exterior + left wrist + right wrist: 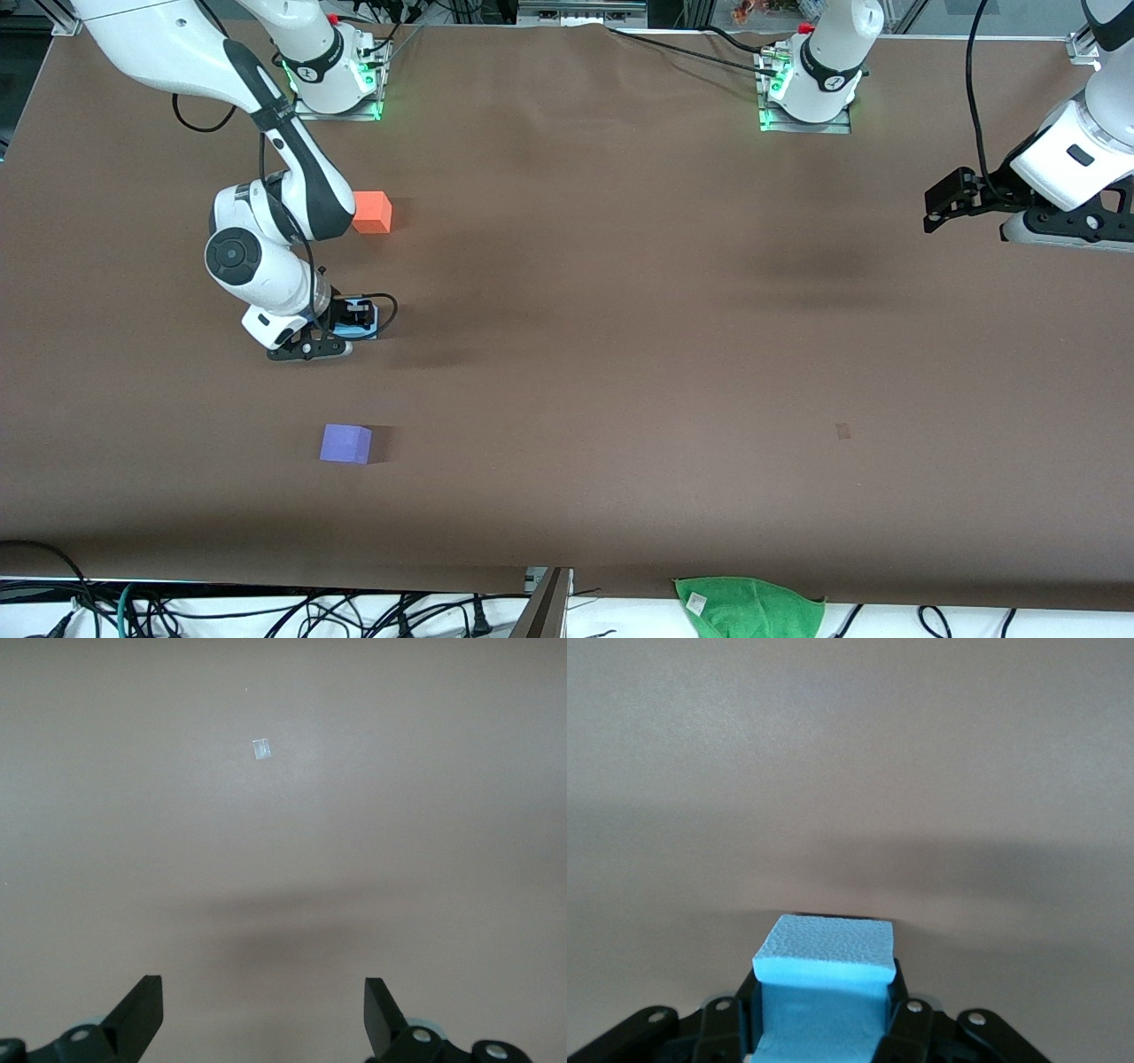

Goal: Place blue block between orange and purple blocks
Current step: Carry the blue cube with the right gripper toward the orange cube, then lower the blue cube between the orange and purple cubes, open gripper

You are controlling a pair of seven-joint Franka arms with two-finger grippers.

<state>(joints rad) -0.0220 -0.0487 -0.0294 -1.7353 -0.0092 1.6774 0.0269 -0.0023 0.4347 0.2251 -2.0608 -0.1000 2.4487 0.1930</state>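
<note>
Right claw (pixel 359 321) grips the blue block (pixel 824 970) between orange block (pixel 373 213) and purple block (pixel 345 443); a crooked release could tip it. Left claw (pixel 263 1014) waits open at the counter's edge.

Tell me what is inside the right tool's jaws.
The blue block, clamped in the right tool between the orange block and purple block. Whether it touches the table is hidden.

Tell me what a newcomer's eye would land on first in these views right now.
First the right pincer, shut on the blue block low at the table between the orange block and the purple block, which lies nearer the front camera. Next the left pincer, waiting open in the air at the left arm's end of the table.
</note>
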